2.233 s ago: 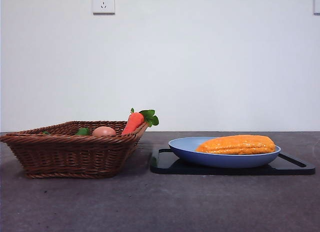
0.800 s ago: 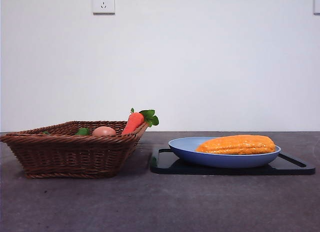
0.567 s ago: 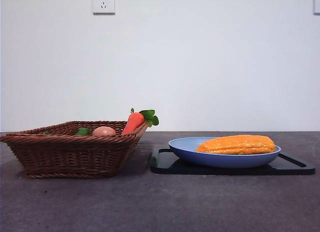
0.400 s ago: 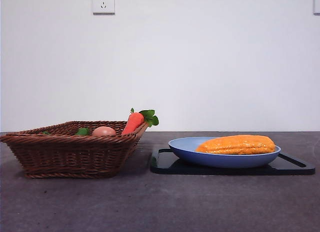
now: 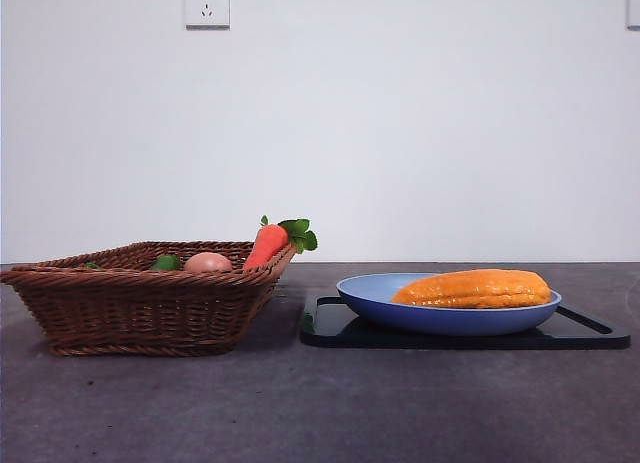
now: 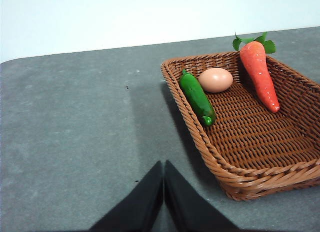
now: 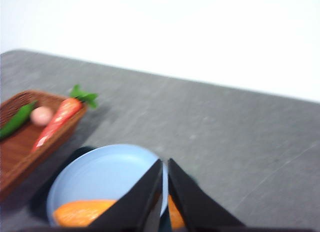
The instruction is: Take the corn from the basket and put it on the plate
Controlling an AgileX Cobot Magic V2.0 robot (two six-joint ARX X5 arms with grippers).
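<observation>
The long orange-yellow corn [image 5: 473, 288] lies on its side in the light-blue plate [image 5: 380, 301] at the right; the right wrist view also shows the corn [image 7: 80, 213] in the plate [image 7: 100, 174]. The dark-brown wicker basket [image 5: 140, 305] stands at the left; in the left wrist view the basket [image 6: 240, 172] holds no corn. My right gripper [image 7: 164, 167] is shut with nothing in it, raised short of the plate. Off to the side of the basket, over bare table, my left gripper [image 6: 163, 168] is shut and empty. Neither gripper shows in the front view.
The plate rests on a flat black tray [image 5: 590, 333]. In the basket lie a red-orange carrot [image 6: 259, 74] with green leaves, a tan egg [image 6: 215, 79] and a green cucumber [image 6: 197, 97]. The grey table [image 5: 320, 413] runs back to a white wall.
</observation>
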